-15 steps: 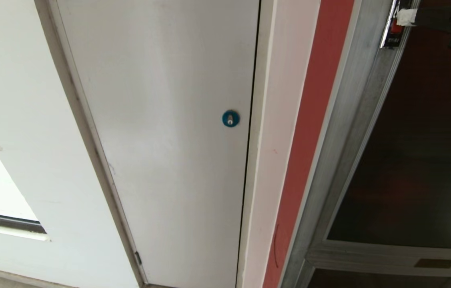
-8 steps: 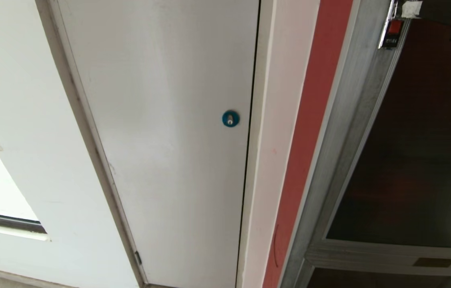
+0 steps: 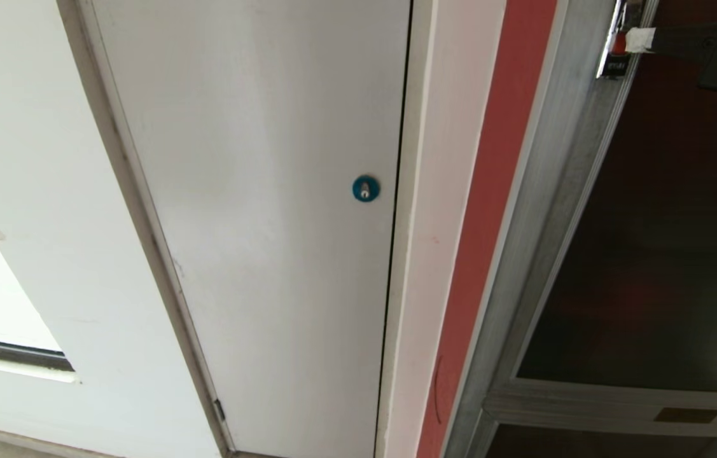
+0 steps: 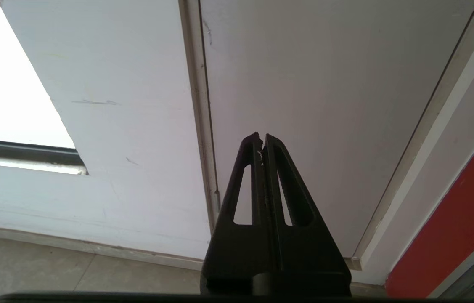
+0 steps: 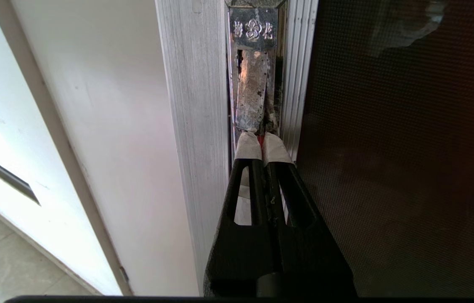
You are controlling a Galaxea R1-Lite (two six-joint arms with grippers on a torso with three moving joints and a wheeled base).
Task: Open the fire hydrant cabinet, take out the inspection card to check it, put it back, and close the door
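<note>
- The fire hydrant cabinet [image 3: 562,210] stands tall at the head view's right, its silver frame running floor-upward.
- The door [image 5: 401,160], dark glass, lies within that frame.
- The right gripper [image 5: 262,141], fingers clenched together, tips at the latch [image 5: 252,97], seemingly touching.
- The left gripper [image 4: 262,141], fingers clenched on nothing, hangs before the white door [image 4: 325,105].
- Red wall strip [image 3: 492,210] borders the frame.

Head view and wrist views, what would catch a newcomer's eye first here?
First, the round blue lock in the middle of the plain white door. Next, the red strip beside the silver frame of the fire hydrant cabinet, with its dark glass door at far right. At that frame's top, the right end effector, shut, has its taped tips at the metal latch.
</note>
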